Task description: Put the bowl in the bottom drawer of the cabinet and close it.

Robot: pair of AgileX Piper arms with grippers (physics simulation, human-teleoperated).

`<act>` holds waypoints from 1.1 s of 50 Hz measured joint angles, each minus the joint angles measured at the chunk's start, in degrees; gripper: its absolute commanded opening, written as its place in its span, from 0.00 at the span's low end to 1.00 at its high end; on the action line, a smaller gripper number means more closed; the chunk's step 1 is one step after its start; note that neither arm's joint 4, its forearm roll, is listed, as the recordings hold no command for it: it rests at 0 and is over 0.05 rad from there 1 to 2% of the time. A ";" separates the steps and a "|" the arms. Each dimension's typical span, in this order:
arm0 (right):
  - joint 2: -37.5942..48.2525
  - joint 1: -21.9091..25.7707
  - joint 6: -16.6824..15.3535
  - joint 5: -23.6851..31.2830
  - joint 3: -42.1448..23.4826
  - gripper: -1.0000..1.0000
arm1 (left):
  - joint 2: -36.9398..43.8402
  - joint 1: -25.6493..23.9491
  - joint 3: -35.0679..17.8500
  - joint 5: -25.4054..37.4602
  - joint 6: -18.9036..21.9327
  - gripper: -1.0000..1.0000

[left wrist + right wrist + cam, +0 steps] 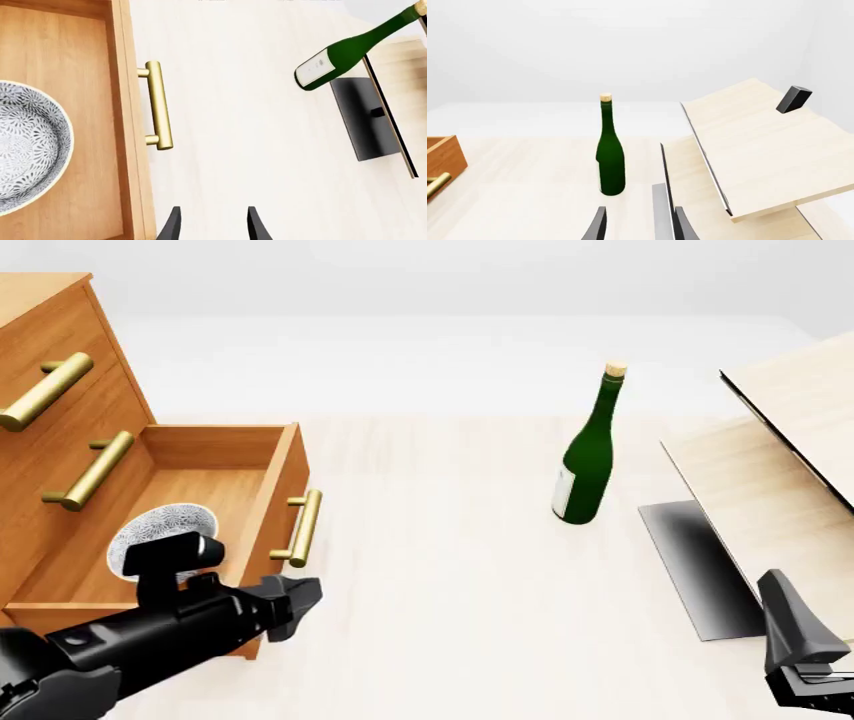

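- With the bowl (163,532) already lying inside the bottom drawer (234,447), the step in hand is judged to be closing that drawer, which stands pulled out from the cabinet (40,330).
- Left tool (296,602): hovers just in front of the drawer front, at about 6 o'clock from the brass handle (306,527) in the front view. Its fingers (172,225) stand apart and hold nothing.
- Right tool (637,225): fingers apart, empty, low at the 4 o'clock corner of the front view, well apart from the cabinet.
- Green bottle (589,452): upright on the worktop (441,570), at 3 o'clock from the drawer and clear of the likely push path.
- Recommended method: bring the left tool square against the drawer front near the handle, then push straight toward the cabinet, along the drawer's line of travel.
- Apply contact near the middle of the front panel; an off-centre push could skew the drawer.
- Push steadily; a sharp shove could make the bowl slide or tip inside.
- Leave the right arm parked; nothing visible calls for it.
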 measured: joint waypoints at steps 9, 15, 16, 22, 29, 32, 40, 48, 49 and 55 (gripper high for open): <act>0.00 0.00 0.00 0.00 0.00 1.00 | 0.08 1.10 0.35 -0.38 -0.14 1.00; 0.00 0.00 0.00 0.00 0.00 1.00 | 0.20 1.76 0.53 -0.69 -0.19 1.00; 0.00 0.00 0.00 0.00 0.00 1.00 | 0.22 1.90 0.56 -0.73 -0.15 1.00; 0.00 0.00 0.00 0.00 0.00 1.00 | 0.09 3.21 0.74 -0.68 0.49 1.00; 0.00 0.00 0.00 0.00 0.00 1.00 | -0.27 5.35 0.85 0.01 2.26 1.00; 0.00 0.00 0.00 0.00 0.00 1.00 | -0.50 6.29 0.86 0.56 3.25 1.00; 0.00 0.00 0.00 0.00 0.00 1.00 | -1.29 8.67 0.94 2.24 5.97 1.00; 0.00 0.00 0.00 0.00 0.00 1.00 | -2.31 11.36 1.15 4.00 8.56 1.00; 0.00 0.00 0.00 0.00 0.00 1.00 | -2.47 11.69 1.19 4.22 8.84 1.00; 0.00 0.00 0.00 0.00 0.00 1.00 | -3.53 13.53 1.56 5.43 10.21 1.00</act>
